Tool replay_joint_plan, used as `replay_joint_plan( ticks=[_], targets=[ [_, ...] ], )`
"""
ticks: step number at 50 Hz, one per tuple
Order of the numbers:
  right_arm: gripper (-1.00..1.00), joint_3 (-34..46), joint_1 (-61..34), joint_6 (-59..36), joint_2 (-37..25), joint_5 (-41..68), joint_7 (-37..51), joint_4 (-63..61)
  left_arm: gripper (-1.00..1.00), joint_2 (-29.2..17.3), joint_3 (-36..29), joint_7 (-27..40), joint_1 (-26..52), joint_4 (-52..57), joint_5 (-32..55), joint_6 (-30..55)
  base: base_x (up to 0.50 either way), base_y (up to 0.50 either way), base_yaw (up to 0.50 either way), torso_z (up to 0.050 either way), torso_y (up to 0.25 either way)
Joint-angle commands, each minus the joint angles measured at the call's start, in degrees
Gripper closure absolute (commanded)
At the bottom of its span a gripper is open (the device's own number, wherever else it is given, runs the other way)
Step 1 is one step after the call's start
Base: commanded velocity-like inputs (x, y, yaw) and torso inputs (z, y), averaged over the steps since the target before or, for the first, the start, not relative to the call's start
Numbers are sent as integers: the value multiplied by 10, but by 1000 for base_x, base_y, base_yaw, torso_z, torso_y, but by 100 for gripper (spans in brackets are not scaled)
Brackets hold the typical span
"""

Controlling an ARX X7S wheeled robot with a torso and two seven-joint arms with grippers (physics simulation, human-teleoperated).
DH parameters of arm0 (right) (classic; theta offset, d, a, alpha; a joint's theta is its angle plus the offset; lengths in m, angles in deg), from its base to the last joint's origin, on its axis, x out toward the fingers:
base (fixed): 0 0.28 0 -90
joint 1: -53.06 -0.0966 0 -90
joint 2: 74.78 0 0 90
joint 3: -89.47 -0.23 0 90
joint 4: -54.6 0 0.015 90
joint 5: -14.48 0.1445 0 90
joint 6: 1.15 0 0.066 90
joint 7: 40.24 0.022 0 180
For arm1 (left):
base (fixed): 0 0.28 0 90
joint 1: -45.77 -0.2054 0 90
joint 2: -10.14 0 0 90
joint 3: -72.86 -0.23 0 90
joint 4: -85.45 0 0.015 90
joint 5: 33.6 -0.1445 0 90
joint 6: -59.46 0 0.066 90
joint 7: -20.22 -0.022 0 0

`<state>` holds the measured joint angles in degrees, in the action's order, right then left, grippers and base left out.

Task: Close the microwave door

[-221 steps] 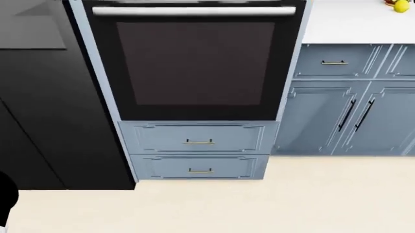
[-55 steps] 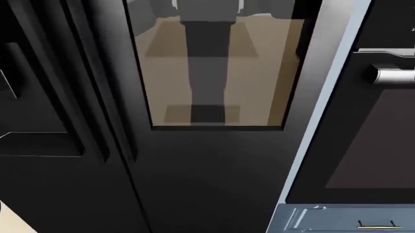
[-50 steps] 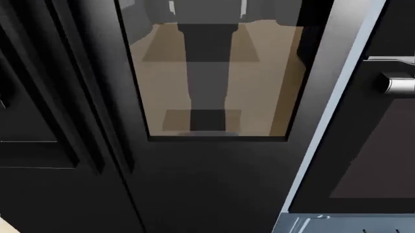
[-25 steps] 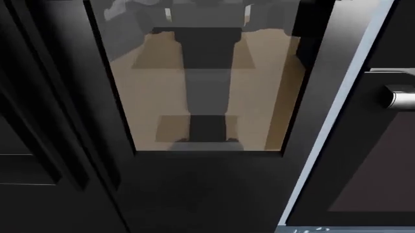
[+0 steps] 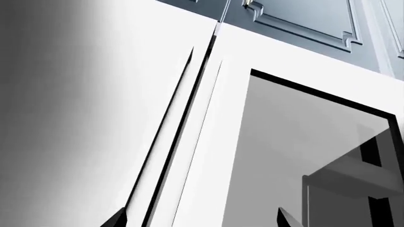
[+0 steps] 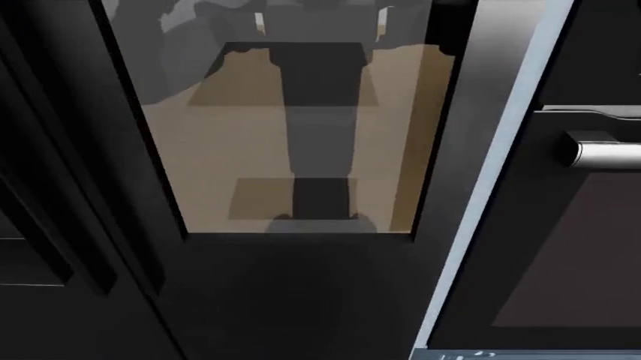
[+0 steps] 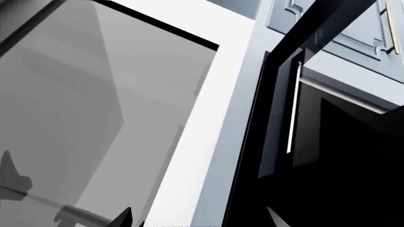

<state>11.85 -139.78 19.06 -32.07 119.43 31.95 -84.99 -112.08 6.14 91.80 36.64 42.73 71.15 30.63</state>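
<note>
We are facing a dark door with a reflective glass panel; the oven handle is showing off to its right. Both pincers are showing only fingertips at the wrist views' edges, apparently apart. We cannot tell where the microwave is.

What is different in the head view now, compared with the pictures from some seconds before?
The view swung left and closer: the oven that filled the middle 4.4 s ago now sits at the right edge, only the end of its handle showing. A dark panel with a reflective window fills the centre, and in the last second it slid lower and larger. The blue drawers are almost gone. Nothing was grasped; no gripper shows in the head view.
</note>
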Motion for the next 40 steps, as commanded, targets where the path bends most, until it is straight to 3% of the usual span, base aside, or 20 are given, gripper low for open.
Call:
replay_joint_plan(
  ticks=[1,40],
  targets=[
    [-100,9,-2,-2,0,-2,0,3,-100,-3,-3,0,1,1,0,-5,0,0,0,0,0],
    [-100,-10,-21,-25,-22,-122,-130,81,-100,-12,-12,-1,0,0,-6,-17,0,0,0,0,0]
  ],
)
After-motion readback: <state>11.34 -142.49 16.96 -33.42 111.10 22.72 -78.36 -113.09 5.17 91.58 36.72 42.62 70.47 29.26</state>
